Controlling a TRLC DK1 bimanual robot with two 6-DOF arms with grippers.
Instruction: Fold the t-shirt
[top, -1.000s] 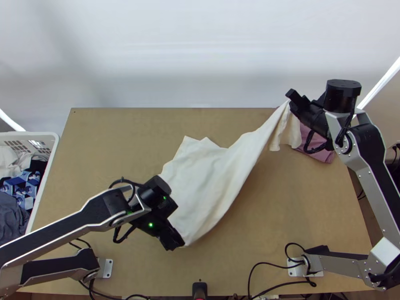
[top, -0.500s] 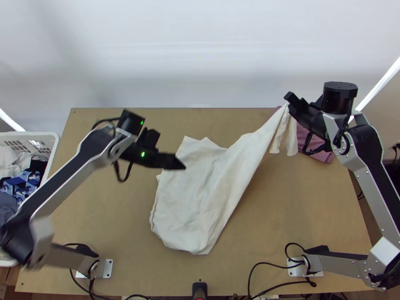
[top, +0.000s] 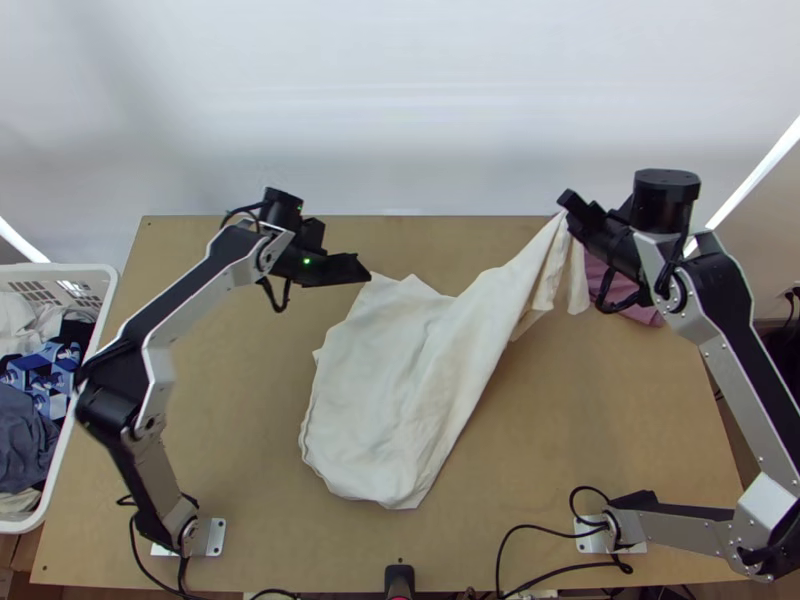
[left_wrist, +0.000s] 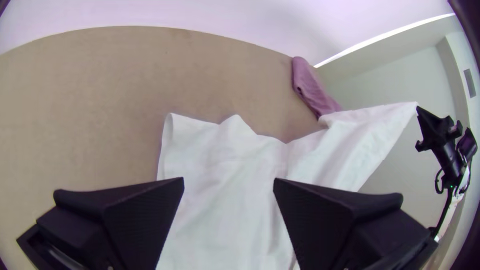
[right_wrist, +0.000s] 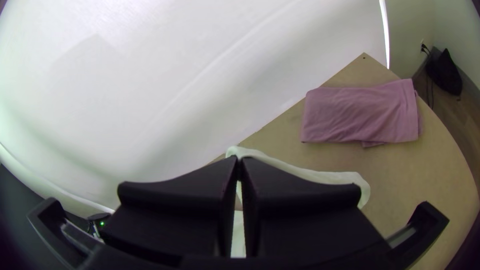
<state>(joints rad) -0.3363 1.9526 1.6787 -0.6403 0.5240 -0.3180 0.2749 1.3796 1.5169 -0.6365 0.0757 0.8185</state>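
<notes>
I have my right gripper pinched on a raised end of the cream-white cloth t-shirt, at the far right, probably to draw slack out of the rumpled body lying mid-table. My left gripper is wide open by its far-left corner, placed, I judge, for a second hold to straighten it.

The setting resembled a robotics lab. A left arm and a right arm stood on metal base plates at a wooden bench, with black cables, a plain white backdrop and a basket of cloths.
</notes>
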